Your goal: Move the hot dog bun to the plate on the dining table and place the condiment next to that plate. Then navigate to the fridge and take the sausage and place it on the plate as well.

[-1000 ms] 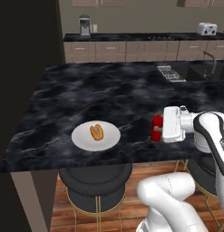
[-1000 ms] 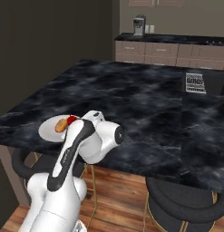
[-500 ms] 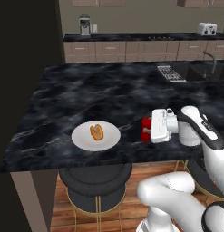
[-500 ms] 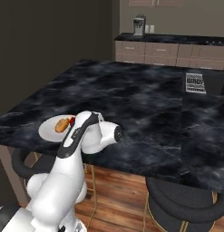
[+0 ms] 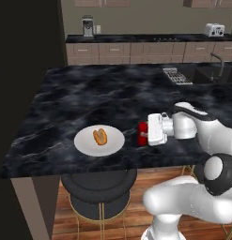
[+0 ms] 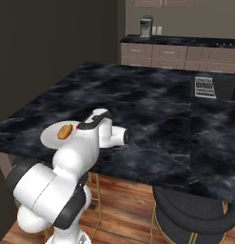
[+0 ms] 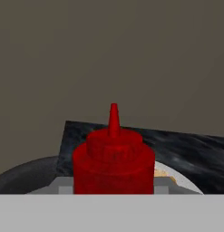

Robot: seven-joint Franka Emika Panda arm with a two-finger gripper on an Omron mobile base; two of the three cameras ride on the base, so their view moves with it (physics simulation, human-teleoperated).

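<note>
We count one white plate (image 5: pixel 84 143) near the front edge of the dark marble dining table (image 5: pixel 89 98), one hot dog bun (image 5: pixel 100 136) lying on it, and one red condiment bottle (image 7: pixel 113 161) with a pointed nozzle. Below the table edge we see one round stool (image 5: pixel 98 187) in the left base view and another stool (image 6: pixel 195 209) in the right base view. On the far counter stand one coffee machine (image 5: pixel 88 26) and one toaster (image 5: pixel 213 29). The arm reaches out level over the table's front part, its forearm bent back toward the base and the hand pointing sideways toward the plate. The gripper (image 5: pixel 144 133) pinches the condiment bottle between its fingers, upright, just beside the plate's right rim; we cannot tell whether the bottle's base touches the table.
</note>
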